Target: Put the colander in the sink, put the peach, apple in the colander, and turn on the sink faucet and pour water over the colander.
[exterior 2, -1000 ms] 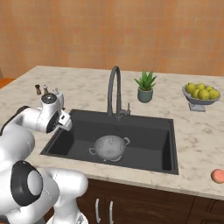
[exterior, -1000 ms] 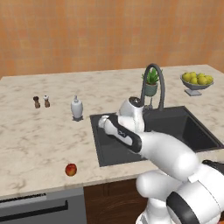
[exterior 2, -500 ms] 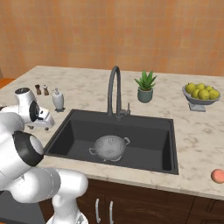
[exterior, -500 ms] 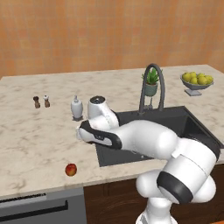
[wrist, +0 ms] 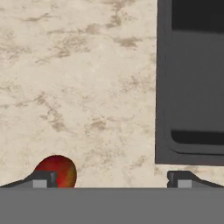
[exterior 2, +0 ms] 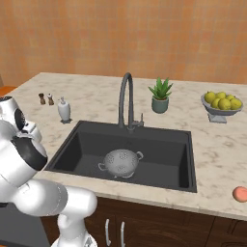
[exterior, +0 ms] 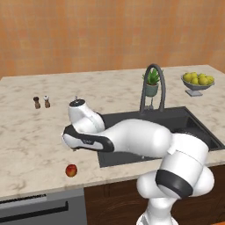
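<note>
The red apple [exterior: 71, 170] lies on the counter near its front edge, left of the sink [exterior: 193, 125]. My gripper [exterior: 74, 147] hangs over the counter just behind the apple, pointing down. In the hand view the gripper [wrist: 112, 179] is open with nothing between its fingers; the apple [wrist: 57, 171] sits low, right by the left fingertip [wrist: 41, 179]. The silver colander [exterior 2: 120, 161] stands upright in the sink [exterior 2: 77, 144], with no fruit in it. The peach [exterior 2: 240, 194] rests on the counter at the front right. The dark arched faucet [exterior 2: 126, 101] rises behind the basin.
A soap dispenser [exterior 2: 64, 110] and two small shakers [exterior 2: 46, 99] stand left of the sink. A potted plant [exterior 2: 160, 95] and a footed dish of lemons [exterior 2: 222, 103] stand at the back right. The sink's rim [wrist: 162, 87] runs along the right of the hand view.
The arm has swung left, from over the sink to the counter beside it, ending close to the apple. The gripper has stayed open.
</note>
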You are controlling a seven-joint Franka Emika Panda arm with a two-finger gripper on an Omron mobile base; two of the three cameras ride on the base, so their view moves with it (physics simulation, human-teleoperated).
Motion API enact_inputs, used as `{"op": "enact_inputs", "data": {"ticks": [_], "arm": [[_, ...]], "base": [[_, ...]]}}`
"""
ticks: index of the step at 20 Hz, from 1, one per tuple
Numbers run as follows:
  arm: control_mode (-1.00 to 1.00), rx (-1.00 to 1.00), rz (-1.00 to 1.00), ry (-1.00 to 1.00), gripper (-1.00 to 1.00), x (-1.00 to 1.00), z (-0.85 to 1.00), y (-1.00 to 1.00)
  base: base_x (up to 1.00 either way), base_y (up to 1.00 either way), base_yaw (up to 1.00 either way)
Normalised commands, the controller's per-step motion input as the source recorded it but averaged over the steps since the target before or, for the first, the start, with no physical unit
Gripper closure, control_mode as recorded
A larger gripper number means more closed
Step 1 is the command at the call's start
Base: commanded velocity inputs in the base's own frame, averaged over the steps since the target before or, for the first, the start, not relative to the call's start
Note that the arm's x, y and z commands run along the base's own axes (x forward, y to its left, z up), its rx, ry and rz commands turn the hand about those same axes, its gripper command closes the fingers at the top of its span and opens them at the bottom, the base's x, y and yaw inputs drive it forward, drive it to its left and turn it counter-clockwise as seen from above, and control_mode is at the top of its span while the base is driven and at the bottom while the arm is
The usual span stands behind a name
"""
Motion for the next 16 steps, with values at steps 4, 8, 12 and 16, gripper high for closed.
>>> {"op": "enact_inputs", "data": {"ticks": [4,8,12,16], "arm": [[-1.0,0.0,0.0,0.02,-1.0,-0.43,-0.36,0.26],[-1.0,0.0,0.0,0.1,-1.0,-0.12,-0.22,0.4],[-1.0,0.0,0.0,0.08,-1.0,-0.11,-0.18,0.49],[-1.0,0.0,0.0,0.02,-1.0,-0.05,-0.17,0.48]], "base": [[0.0,0.0,0.0],[0.0,0.0,0.0],[0.0,0.0,0.0],[0.0,0.0,0.0]]}}
